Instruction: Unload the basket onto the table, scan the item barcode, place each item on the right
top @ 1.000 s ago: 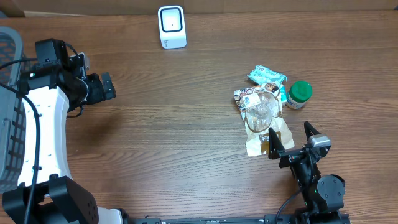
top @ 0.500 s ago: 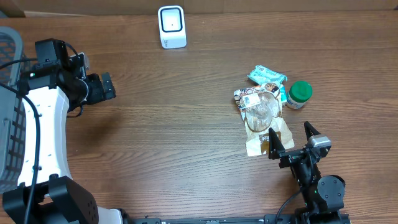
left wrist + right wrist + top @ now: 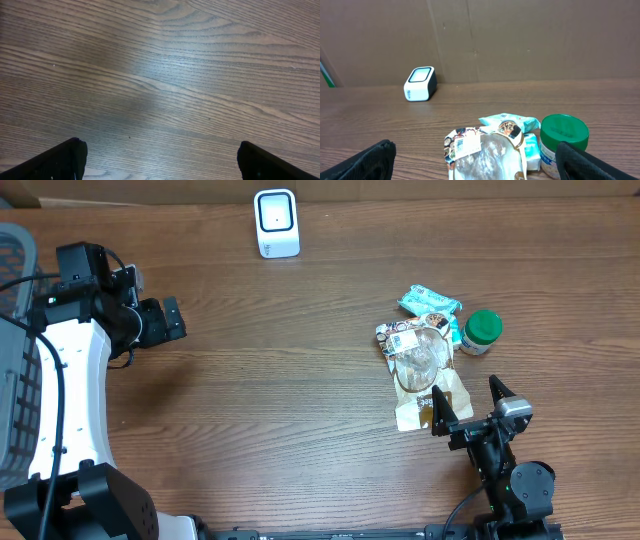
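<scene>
Three items lie together at the right of the table: a clear-fronted snack bag (image 3: 422, 370) with a white barcode label (image 3: 466, 145), a teal packet (image 3: 429, 303) behind it, and a green-lidded jar (image 3: 481, 332) to its right. A white barcode scanner (image 3: 277, 222) stands at the far middle edge. My right gripper (image 3: 466, 392) is open just in front of the bag, which shows between its fingers in the right wrist view (image 3: 485, 155), not touching. Over bare wood at the left, my left gripper (image 3: 170, 320) is open and holds nothing (image 3: 160, 155).
A grey mesh basket (image 3: 15, 260) stands at the far left edge, behind the left arm. A cardboard wall (image 3: 520, 40) rises behind the scanner (image 3: 420, 83). The jar (image 3: 563, 142) sits close to the right gripper's right finger.
</scene>
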Controlling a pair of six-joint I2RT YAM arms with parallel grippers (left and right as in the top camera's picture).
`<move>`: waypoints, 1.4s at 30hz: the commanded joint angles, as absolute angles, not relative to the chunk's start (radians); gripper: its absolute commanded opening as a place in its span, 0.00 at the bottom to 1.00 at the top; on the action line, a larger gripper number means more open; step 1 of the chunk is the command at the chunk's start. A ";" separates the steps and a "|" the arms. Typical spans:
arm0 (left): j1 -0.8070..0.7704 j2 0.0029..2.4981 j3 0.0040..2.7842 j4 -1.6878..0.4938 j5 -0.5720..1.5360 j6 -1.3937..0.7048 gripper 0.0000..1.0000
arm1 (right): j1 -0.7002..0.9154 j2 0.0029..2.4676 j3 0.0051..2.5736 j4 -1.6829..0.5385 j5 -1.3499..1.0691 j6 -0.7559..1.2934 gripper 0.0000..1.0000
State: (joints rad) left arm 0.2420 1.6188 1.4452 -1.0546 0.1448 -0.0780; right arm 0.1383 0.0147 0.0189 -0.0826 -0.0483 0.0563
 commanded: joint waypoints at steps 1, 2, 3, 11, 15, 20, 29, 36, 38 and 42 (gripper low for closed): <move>0.242 1.621 1.448 -1.054 0.146 -0.074 1.00 | 0.140 0.003 0.008 -0.080 -0.054 0.062 1.00; 0.242 1.621 1.448 -1.054 0.146 -0.074 0.99 | 0.140 0.003 0.008 -0.080 -0.054 0.062 1.00; 0.242 1.621 1.448 -1.053 0.146 -0.074 1.00 | 0.140 0.003 0.008 -0.080 -0.054 0.062 1.00; 0.215 1.545 1.448 -1.056 0.126 -0.073 1.00 | 0.140 0.003 0.008 -0.080 -0.054 0.062 1.00; 0.157 1.446 1.447 -1.068 0.031 -0.073 1.00 | 0.140 0.003 0.008 -0.080 -0.054 0.062 1.00; 0.106 1.297 1.412 -1.007 0.004 -0.059 1.00 | 0.140 0.003 0.008 -0.080 -0.054 0.062 1.00; 0.097 0.959 1.082 -0.630 0.121 -0.059 0.99 | 0.140 0.003 0.008 -0.080 -0.054 0.062 1.00; 0.096 0.662 0.639 -0.216 0.184 -0.049 1.00 | 0.140 0.003 0.008 -0.080 -0.054 0.062 1.00; 0.096 0.567 0.518 -0.123 0.185 -0.022 1.00 | 0.140 0.003 0.008 -0.080 -0.054 0.062 1.00; 0.077 0.372 0.328 -0.036 0.184 0.112 1.00 | 0.140 0.003 0.008 -0.080 -0.054 0.062 1.00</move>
State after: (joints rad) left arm 0.0940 0.4740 0.4183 -0.0647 0.1642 -0.0101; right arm 0.1383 0.0147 0.0185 -0.0830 -0.0486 0.0570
